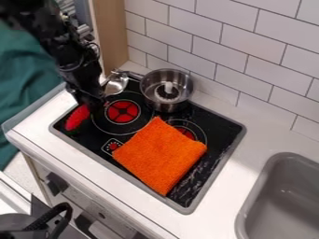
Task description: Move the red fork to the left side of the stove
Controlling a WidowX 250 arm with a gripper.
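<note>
Gripper low over the stove — red object near the left edge.

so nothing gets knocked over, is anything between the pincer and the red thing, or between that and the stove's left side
Nothing visible in either stretch. The red thing is right by the pincer, already at the left side of the stove; the orange cloth and metal pot sit to the right.

You face a wall of white rectangular tiles with dark joints behind the flat white tabletop. An upright tan panel borders the tiles at left. Locate dark green fabric far left and a grey, round-cornered basin lower right.
</note>
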